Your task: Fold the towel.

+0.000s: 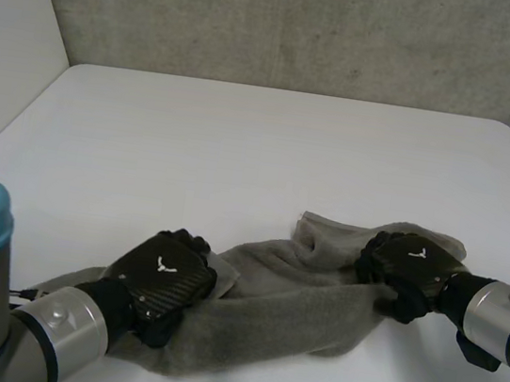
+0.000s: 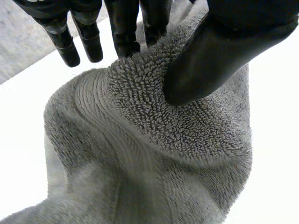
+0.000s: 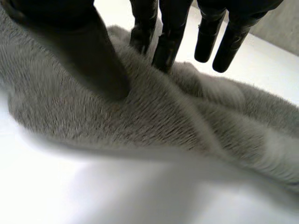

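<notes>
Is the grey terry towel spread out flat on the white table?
No, the grey terry towel lies bunched in rumpled folds across the white table.

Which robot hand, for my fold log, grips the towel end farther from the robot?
The right robot hand: its end of the grey towel lies farther up the table; the left robot hand grips the nearer end.

Towel [image 1: 298, 292]: grey terry, with ribbed band visible in left wrist view. Bunched and rumpled into long strip, not flat. Lies on near part of white table [image 1: 242, 151], slanting from near-left up to right. Right end heaped in folds; middle creased lengthwise; left end raised in ridge.
</notes>
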Tool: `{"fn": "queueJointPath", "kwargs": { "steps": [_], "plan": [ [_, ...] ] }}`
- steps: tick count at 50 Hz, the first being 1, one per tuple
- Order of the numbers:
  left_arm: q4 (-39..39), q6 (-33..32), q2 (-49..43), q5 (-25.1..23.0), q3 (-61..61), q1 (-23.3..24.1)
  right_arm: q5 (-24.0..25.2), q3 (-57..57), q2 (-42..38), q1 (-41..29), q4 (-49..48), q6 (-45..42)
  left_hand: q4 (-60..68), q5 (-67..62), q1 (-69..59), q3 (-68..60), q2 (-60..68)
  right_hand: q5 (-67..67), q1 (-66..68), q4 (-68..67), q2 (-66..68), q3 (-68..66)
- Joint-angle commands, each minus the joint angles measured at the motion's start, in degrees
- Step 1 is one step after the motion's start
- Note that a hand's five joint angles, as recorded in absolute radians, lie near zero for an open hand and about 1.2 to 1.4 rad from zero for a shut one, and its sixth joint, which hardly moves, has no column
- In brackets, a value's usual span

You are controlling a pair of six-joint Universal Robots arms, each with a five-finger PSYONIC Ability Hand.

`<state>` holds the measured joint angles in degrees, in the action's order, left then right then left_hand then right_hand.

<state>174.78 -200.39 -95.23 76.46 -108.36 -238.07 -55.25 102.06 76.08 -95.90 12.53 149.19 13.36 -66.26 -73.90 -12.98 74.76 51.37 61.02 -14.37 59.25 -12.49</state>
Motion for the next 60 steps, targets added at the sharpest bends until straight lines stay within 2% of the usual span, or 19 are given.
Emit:
{"fn": "queueJointPath", "kwargs": {
  "steps": [1,15,18,20,26,30,31,33,34,36,37,39,41,46,48,50,54,58,60],
  "plan": [
    [0.1,1.6,3.3,0.2,0.3,-1.5,1.5,0.1,2.1,-0.6,1.4,1.6,-3.4,-3.7,-6.1,3.0,5.2,-7.0,-6.7,4.4,-4.9,2.5],
    [0.3,4.1,2.2,-0.5,-0.5,-2.7,1.6,2.4,-3.6,-2.9,-0.3,2.2,-3.4,-3.7,-6.1,3.0,5.2,-7.7,-7.4,4.4,-5.6,2.5],
    [0.2,4.1,2.2,-0.4,-0.5,-2.7,1.6,2.4,-4.4,-2.9,-0.3,2.2,-3.4,-3.7,-6.1,3.0,5.2,-3.9,-3.5,4.4,-1.7,2.5],
    [0.2,4.1,2.2,-0.4,-0.5,-2.7,1.6,2.4,-4.3,-2.9,-0.3,2.2,-3.4,-3.7,-6.1,3.0,5.2,16.7,17.1,4.4,18.8,2.5],
    [0.6,4.0,1.8,-0.5,0.8,-4.2,1.7,0.4,-4.1,-3.0,0.1,2.0,-3.4,-3.7,-6.1,3.0,5.2,18.6,19.0,4.4,20.7,2.5],
    [1.1,3.7,-1.8,-0.4,4.9,-5.3,1.4,-9.2,-4.4,-3.9,0.6,2.3,-3.4,-3.7,-6.1,3.0,5.2,18.6,19.0,4.4,20.7,2.5],
    [1.4,3.4,-4.7,0.1,8.9,-5.4,1.4,-9.2,-4.4,-3.9,0.6,2.3,-3.4,-3.7,-6.1,3.0,5.2,18.6,19.0,4.4,20.7,2.5],
    [1.5,3.4,-7.1,0.4,13.6,-5.4,0.6,-21.4,-5.4,-6.0,1.0,4.9,-3.4,-3.7,-6.1,3.0,5.2,18.6,19.0,4.4,20.7,2.5],
    [1.6,3.5,-9.6,0.8,19.7,-5.5,0.6,-21.5,-5.4,-6.0,1.0,5.0,-3.4,-3.7,-6.1,3.0,5.2,18.6,19.0,4.4,20.7,2.5],
    [1.5,4.0,-11.5,1.8,26.3,-5.7,-0.6,-37.4,-7.8,-7.1,0.7,11.7,-3.4,-3.7,-6.1,3.0,5.2,18.6,19.0,4.4,20.7,2.5],
    [1.5,4.1,-12.5,3.7,32.7,-6.0,-0.6,-37.5,-7.8,-7.1,0.7,11.7,-3.4,-3.7,-6.1,3.0,5.2,18.6,19.0,4.4,20.7,2.5],
    [2.1,4.1,-12.9,5.9,38.3,-5.6,-2.8,-51.4,-7.5,-7.0,-1.6,20.1,-3.4,-3.7,-6.1,3.0,5.2,18.6,19.0,4.4,20.7,2.5],
    [3.9,4.2,-12.7,8.3,42.9,-5.6,-4.3,-55.1,-7.2,-7.2,-5.2,24.3,-3.4,-3.7,-6.1,3.0,5.2,18.6,19.0,4.4,20.7,2.5],
    [14.3,5.3,-6.7,10.4,45.5,-6.0,-6.0,-51.9,-2.9,-7.7,-17.9,31.9,-3.4,-3.7,-6.1,3.0,5.2,18.6,19.0,4.4,20.7,2.5],
    [19.8,6.5,-2.0,9.9,40.6,-7.0,-5.1,-48.6,-1.7,-7.7,-18.6,31.9,-3.4,-3.7,-6.1,3.0,5.2,18.6,19.0,4.4,20.7,2.5],
    [21.1,6.5,-1.6,9.5,37.0,-7.8,-4.1,-45.2,-0.9,-7.7,-18.6,31.2,-3.4,-3.7,-6.1,3.0,5.2,18.6,19.0,4.4,20.7,2.5],
    [21.2,6.1,-1.5,7.7,28.9,-10.0,-0.9,-34.2,0.7,-7.3,-18.7,27.0,-3.4,-3.7,-6.1,3.0,5.2,18.6,19.0,4.4,20.7,2.5],
    [22.0,6.0,-0.7,3.9,14.5,-12.4,-0.4,-25.4,3.4,-7.2,-19.6,21.9,-3.4,-3.7,-6.1,3.0,5.2,18.6,19.0,4.4,20.7,2.5],
    [22.4,6.0,-0.8,2.5,10.4,-12.8,0.0,-18.3,4.3,-6.8,-19.8,16.2,-3.4,-3.7,-6.1,3.0,5.2,18.6,19.0,4.4,20.7,2.5]
  ]
}}
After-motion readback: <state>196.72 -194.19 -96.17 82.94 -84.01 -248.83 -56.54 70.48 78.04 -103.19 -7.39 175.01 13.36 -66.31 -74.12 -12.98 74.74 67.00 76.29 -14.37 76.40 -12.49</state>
